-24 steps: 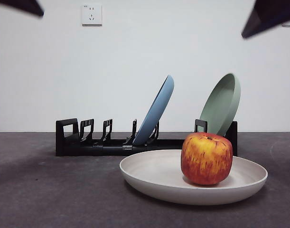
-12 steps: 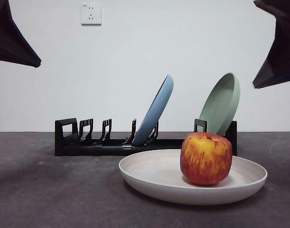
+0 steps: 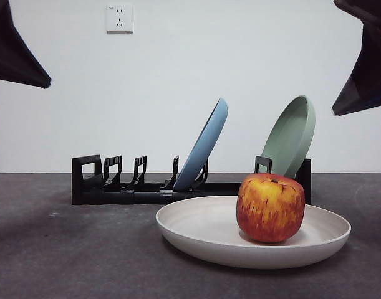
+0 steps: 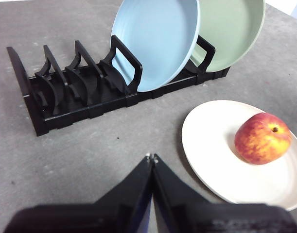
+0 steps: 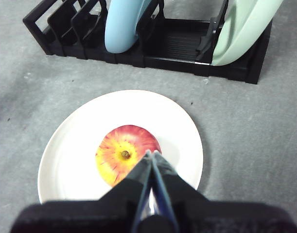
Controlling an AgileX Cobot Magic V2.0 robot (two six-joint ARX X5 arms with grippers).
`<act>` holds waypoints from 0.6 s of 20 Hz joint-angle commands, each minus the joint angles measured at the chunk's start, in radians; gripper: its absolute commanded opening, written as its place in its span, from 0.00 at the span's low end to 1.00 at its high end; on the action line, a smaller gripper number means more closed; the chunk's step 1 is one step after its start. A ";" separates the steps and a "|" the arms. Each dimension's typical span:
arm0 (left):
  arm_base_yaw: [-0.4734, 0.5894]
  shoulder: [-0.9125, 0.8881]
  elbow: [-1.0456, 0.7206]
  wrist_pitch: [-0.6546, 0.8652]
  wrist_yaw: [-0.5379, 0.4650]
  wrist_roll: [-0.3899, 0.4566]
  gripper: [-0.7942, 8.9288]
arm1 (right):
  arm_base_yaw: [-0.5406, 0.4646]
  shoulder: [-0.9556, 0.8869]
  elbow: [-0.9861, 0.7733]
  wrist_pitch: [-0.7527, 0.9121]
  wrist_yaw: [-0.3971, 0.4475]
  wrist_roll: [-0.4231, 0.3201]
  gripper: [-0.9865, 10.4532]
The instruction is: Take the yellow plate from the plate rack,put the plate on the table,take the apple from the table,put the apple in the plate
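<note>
The cream yellow plate (image 3: 209,233) (image 4: 221,145) (image 5: 75,141) lies flat on the dark grey table (image 3: 65,261), in front of the black plate rack (image 3: 115,187) (image 4: 65,92) (image 5: 177,48). The red and yellow apple (image 3: 270,207) (image 4: 262,138) (image 5: 124,153) sits upright in the plate, toward its right side. My left gripper (image 4: 151,158) is shut and empty, raised above the table to the left of the plate. My right gripper (image 5: 151,154) is shut and empty, hovering high over the apple. Both arms show only as dark tips (image 3: 15,50) (image 3: 365,68) in the front view's top corners.
A blue plate (image 3: 206,146) (image 4: 155,41) and a pale green plate (image 3: 293,134) (image 4: 231,29) lean in the rack's slots behind the cream plate. Several rack slots at the left stand open. A wall socket (image 3: 120,18) is on the white wall.
Both arm tips came lower into the front view's top corners between the oldest frame and the middle one, then held still. Plate, apple and rack have not moved.
</note>
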 commanded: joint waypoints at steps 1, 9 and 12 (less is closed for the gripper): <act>0.010 -0.104 -0.006 -0.035 -0.002 0.033 0.08 | 0.001 -0.002 -0.004 0.006 0.003 0.010 0.07; 0.282 -0.492 -0.040 -0.053 -0.002 0.285 0.08 | 0.001 -0.002 -0.004 0.006 0.003 0.010 0.07; 0.398 -0.548 -0.132 -0.047 0.005 0.294 0.08 | 0.001 -0.002 -0.004 0.006 0.003 0.010 0.07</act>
